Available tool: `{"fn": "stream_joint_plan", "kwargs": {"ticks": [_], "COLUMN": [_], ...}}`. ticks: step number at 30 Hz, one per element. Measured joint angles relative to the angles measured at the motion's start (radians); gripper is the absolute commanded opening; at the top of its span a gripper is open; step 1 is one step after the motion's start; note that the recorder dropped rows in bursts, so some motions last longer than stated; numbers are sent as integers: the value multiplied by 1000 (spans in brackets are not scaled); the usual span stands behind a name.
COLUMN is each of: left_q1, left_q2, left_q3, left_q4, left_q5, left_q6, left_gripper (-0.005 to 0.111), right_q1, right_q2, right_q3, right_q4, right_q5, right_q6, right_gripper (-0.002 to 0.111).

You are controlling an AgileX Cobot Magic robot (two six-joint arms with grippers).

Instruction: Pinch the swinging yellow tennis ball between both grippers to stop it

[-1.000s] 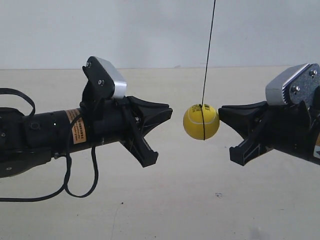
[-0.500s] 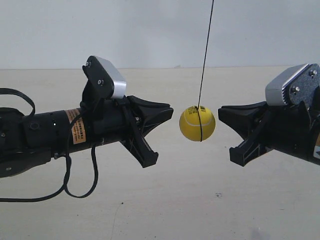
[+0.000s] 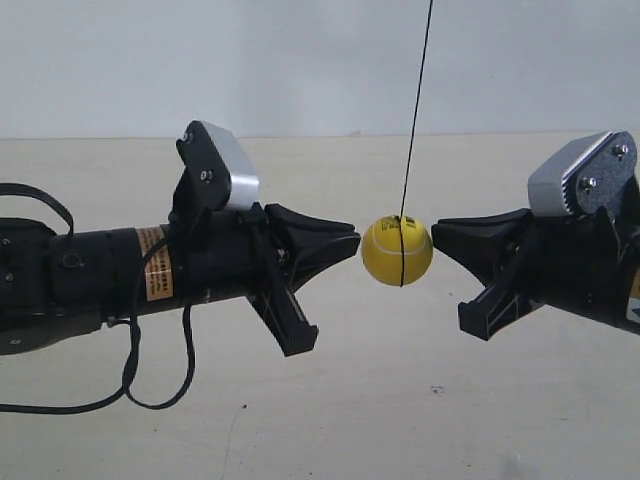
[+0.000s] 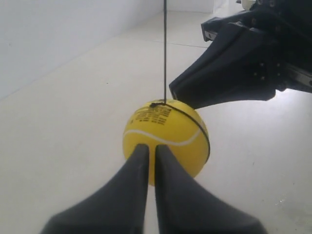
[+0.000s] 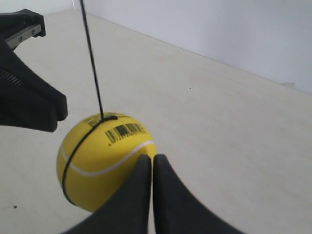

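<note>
The yellow tennis ball (image 3: 397,251) hangs on a thin black string (image 3: 415,110) between two black grippers. In the exterior view, the gripper of the arm at the exterior view's left (image 3: 355,243) has its pointed tip almost on the ball. The gripper of the arm at the exterior view's right (image 3: 437,232) has its tip at the ball's other side. My left gripper (image 4: 148,146) is shut, its tips against the ball (image 4: 165,139), and the opposite gripper (image 4: 234,63) sits just beyond it. My right gripper (image 5: 148,157) is shut beside the ball (image 5: 105,161).
A beige tabletop (image 3: 400,400) lies below, with a white wall (image 3: 300,60) behind. A black cable loop (image 3: 150,385) droops under the arm at the exterior view's left. Silver-grey blocks (image 3: 235,170) top both grippers.
The arm at the exterior view's left has pushed rightward, closing the gap to the ball. The other arm edged slightly inward. The ball swung left, then back a little.
</note>
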Motion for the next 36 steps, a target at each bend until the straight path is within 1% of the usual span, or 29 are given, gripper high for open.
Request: {"fn": "stream_joint_plan", "kwargs": {"ticks": [3,6,9,13,20,26,30,36], "left_q1": [0,0,0,0,0,0,0,0], "left_q2": [53,64,65,65,65,65,32,-98], "left_q3": [0,0,0,0,0,0,0,0], "left_q4": [28,32,19,10,-55,-64,-65,-65], "left_q5": [-22,-37,-65,-66,-72,-72,-12,167], "left_q6": [0,11,16,24,57,67,67,60], "left_gripper": [5,5,5,5,5,5,5,5], "right_q1": [0,0,0,0,0,0,0,0], "right_q2": [0,0,0,0,0,0,-25,-129], "right_q3": [0,0,0,0,0,0,0,2], "right_q4": [-7,-7,-7,-10,-15,-15,-17,-22], "right_q5": [0,0,0,0,0,0,9,94], "right_q6": [0,0,2,10,10,10,31,66], "right_gripper": [0,0,0,0,0,0,0,0]}}
